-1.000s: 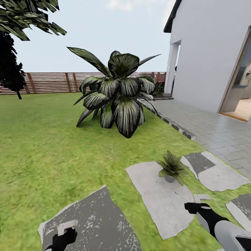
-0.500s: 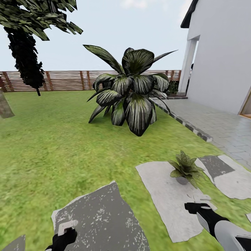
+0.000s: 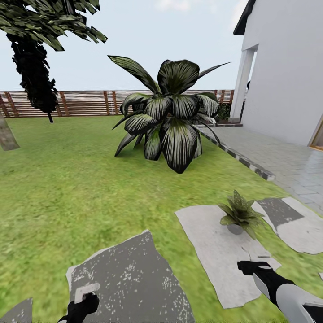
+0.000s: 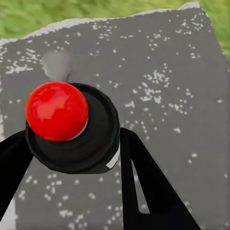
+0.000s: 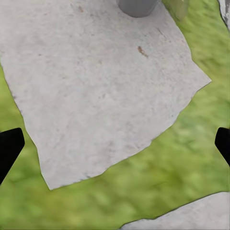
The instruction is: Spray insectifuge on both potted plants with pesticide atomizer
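Left gripper (image 4: 72, 158) at the head view's lower left, fingers (image 4: 143, 187) clamped on the pesticide atomizer (image 4: 72, 127): black round body, red ball top, pale nozzle (image 3: 86, 290) sticking up. It hangs over a dark grey paving slab (image 3: 130, 278). Right gripper (image 3: 248, 267) low at right, fingers spread wide and empty, above a light grey slab (image 3: 215, 255) and grass. One potted plant (image 3: 240, 214), a small speckled rosette in a grey pot, stands on that light slab's far edge, ahead of the right gripper. Tall palm (image 3: 170, 112) on the lawn (image 3: 67, 188) beyond, slat fence (image 3: 80, 103) behind, white house wall (image 3: 287, 67) at right.
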`<state>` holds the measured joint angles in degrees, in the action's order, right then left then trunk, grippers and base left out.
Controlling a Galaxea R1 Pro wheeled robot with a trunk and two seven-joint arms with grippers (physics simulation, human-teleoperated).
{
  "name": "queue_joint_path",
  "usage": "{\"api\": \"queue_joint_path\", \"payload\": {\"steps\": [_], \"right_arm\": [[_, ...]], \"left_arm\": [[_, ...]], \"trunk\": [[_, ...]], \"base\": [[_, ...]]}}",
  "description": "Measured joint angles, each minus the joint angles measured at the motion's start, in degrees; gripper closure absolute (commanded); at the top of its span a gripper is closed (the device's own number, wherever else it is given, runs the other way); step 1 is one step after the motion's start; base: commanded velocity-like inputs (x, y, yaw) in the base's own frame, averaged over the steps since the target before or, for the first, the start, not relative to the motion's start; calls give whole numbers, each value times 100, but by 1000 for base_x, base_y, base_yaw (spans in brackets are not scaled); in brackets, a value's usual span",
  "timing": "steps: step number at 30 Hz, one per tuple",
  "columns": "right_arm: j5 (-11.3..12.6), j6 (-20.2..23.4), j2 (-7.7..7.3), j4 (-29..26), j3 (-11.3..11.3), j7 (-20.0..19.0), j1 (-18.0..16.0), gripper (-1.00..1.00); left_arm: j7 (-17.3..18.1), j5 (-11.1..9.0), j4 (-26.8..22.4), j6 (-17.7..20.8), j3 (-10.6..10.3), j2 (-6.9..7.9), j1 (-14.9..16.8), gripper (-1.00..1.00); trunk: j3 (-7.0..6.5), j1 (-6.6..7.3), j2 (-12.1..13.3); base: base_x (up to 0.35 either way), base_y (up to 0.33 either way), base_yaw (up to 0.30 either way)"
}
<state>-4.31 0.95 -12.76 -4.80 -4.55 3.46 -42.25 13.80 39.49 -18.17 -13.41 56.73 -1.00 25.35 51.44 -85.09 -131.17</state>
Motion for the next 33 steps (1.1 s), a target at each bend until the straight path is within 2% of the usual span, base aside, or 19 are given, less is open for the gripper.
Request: {"api": "queue_joint_path", "payload": {"steps": [30, 33], "right_arm": [[-7, 0, 0, 9, 0, -1, 0, -100], [-7, 0, 0, 9, 0, -1, -1, -100]], "left_arm": [[0, 0, 0, 0, 0, -4, 0, 100], [0, -1, 0, -1, 0, -1, 1, 100]], "trunk": [[539, -659, -1203], [561, -662, -1206]], "base": [[0, 0, 0], [0, 0, 0]]}}
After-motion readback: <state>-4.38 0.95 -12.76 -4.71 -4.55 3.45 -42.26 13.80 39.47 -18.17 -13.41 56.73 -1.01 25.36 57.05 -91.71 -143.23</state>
